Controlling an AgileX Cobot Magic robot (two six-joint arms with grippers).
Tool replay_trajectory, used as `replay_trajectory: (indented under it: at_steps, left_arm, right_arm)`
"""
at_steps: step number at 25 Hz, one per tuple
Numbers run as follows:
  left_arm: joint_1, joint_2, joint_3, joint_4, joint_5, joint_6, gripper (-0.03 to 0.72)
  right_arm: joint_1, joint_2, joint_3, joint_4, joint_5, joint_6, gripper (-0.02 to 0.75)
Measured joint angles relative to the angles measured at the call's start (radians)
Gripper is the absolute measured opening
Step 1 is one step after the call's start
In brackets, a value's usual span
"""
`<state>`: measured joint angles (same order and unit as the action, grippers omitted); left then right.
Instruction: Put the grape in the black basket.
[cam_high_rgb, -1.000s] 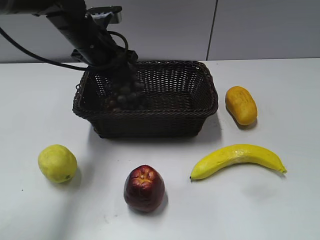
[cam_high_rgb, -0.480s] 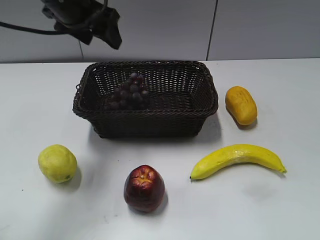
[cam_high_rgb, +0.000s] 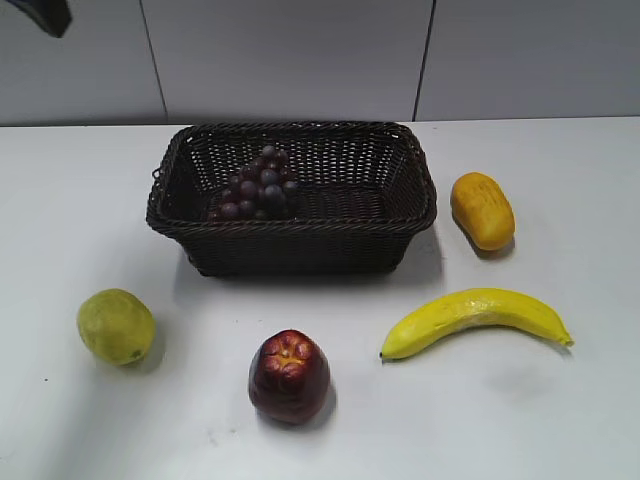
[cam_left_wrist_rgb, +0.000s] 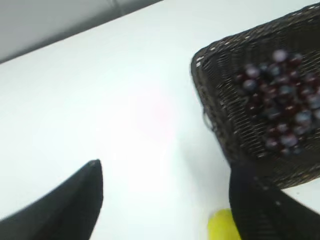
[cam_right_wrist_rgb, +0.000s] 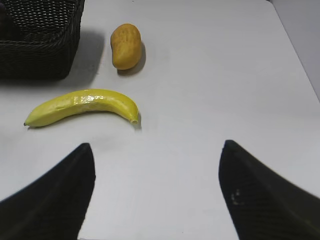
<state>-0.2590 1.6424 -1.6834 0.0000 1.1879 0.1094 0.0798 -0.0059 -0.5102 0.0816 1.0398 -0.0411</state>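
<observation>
The grape (cam_high_rgb: 256, 186), a dark purple-red bunch, lies inside the black basket (cam_high_rgb: 400, 215) on its left side. It also shows blurred in the left wrist view (cam_left_wrist_rgb: 280, 102), inside the basket (cam_left_wrist_rgb: 220, 105). My left gripper (cam_left_wrist_rgb: 165, 172) is open and empty, high above the white table left of the basket; only a dark tip of it (cam_high_rgb: 40, 14) shows at the top left of the exterior view. My right gripper (cam_right_wrist_rgb: 157, 150) is open and empty above bare table, near a banana (cam_right_wrist_rgb: 82, 106). A corner of the basket (cam_right_wrist_rgb: 40, 52) shows at top left of the right wrist view.
On the white table stand a green-yellow fruit (cam_high_rgb: 116, 326), a dark red apple (cam_high_rgb: 289, 376), a banana (cam_high_rgb: 475, 318) and an orange-yellow fruit (cam_high_rgb: 482, 210). The orange fruit also shows in the right wrist view (cam_right_wrist_rgb: 125, 46). A grey wall runs behind the table.
My left gripper let go of the grape in the basket, then rose and drew back to the upper left, almost out of the exterior view. The grape stays in the basket.
</observation>
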Motion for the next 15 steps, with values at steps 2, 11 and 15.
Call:
replay_trajectory:
  at_steps: [2, 11, 15]
  left_arm:
    - [0.049, -0.012, 0.0, 0.0, 0.019, -0.005, 0.583]
    - [0.118, -0.149, 0.112, -0.033, 0.028, -0.023, 0.583]
    - [0.118, -0.296, 0.321, -0.055, 0.021, -0.028, 0.583]
  right_arm:
    - [0.0, 0.0, 0.0, 0.0, 0.0, 0.0, 0.585]
    - [0.0, 0.0, 0.0, 0.001, -0.001, 0.0, 0.585]
    - [0.0, 0.0, 0.0, 0.001, -0.001, 0.0, 0.585]
